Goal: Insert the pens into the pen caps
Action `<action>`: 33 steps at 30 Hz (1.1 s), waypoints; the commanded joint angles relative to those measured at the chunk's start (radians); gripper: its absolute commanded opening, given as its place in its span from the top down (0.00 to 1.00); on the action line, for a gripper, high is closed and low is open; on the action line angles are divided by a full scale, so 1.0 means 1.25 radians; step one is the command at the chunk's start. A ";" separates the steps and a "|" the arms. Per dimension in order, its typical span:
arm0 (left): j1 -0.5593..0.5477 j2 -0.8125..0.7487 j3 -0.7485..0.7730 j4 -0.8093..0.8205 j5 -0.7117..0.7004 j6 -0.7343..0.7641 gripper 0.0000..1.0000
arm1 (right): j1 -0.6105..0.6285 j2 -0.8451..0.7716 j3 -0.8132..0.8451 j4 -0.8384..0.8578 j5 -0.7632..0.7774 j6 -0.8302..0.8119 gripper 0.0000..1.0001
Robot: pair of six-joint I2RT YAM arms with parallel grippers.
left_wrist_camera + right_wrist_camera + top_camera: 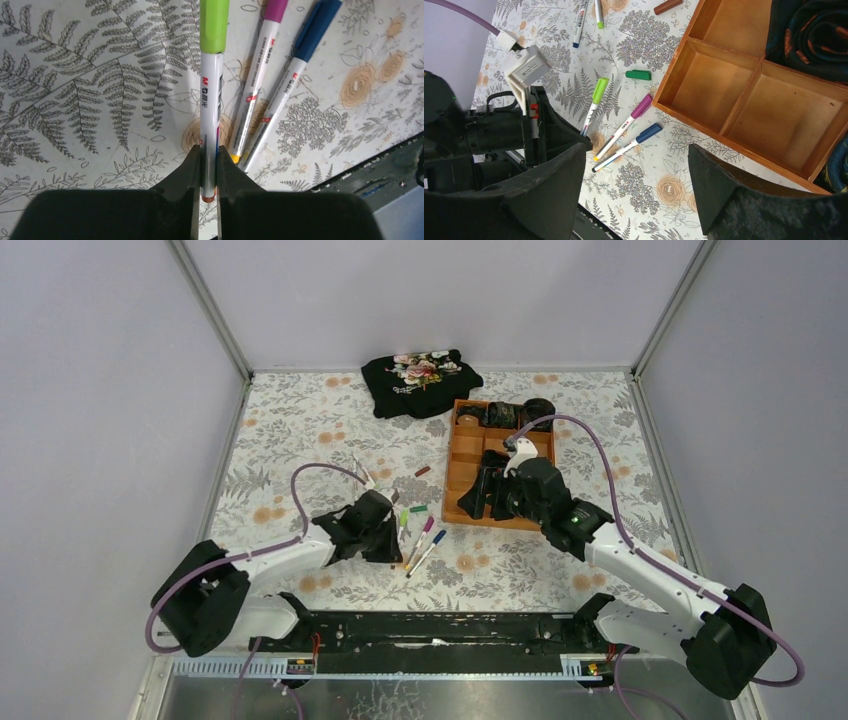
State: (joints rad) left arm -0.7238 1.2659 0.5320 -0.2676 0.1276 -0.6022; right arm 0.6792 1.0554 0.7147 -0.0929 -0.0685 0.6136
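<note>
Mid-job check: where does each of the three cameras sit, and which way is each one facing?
Top external: high behind the bases, looking down on the table; both arms show, left gripper and right gripper included.
Left wrist: looks along its shut fingers, pinching the green-capped pen.
Right wrist: looks down between its open fingers at the orange tray; the left gripper shows too.
Shared: all three show the magenta-capped pen.

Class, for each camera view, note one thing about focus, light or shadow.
Top external: even, soft light on the table, faint shadows. Left wrist: the green-capped pen shows sharp print, the left gripper a dark shape. Right wrist: the orange tray is crisp, the right gripper dark.
</note>
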 commanded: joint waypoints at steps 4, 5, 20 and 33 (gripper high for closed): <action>-0.015 0.079 0.056 0.012 -0.039 0.014 0.90 | -0.008 -0.021 0.001 0.022 0.027 -0.004 0.20; -0.018 0.083 0.058 0.012 -0.042 0.015 0.85 | -0.007 -0.020 0.003 0.023 0.025 -0.006 0.20; 0.105 -0.015 0.221 -0.129 -0.289 0.054 0.48 | -0.013 -0.017 0.054 0.002 0.043 -0.061 0.19; 0.353 0.231 0.359 -0.064 -0.236 0.158 0.66 | -0.014 0.021 0.074 0.029 0.006 -0.044 0.19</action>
State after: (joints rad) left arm -0.3111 1.4673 0.9157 -0.3809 -0.1661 -0.4652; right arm 0.6682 1.0706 0.7658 -0.0978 -0.0463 0.5537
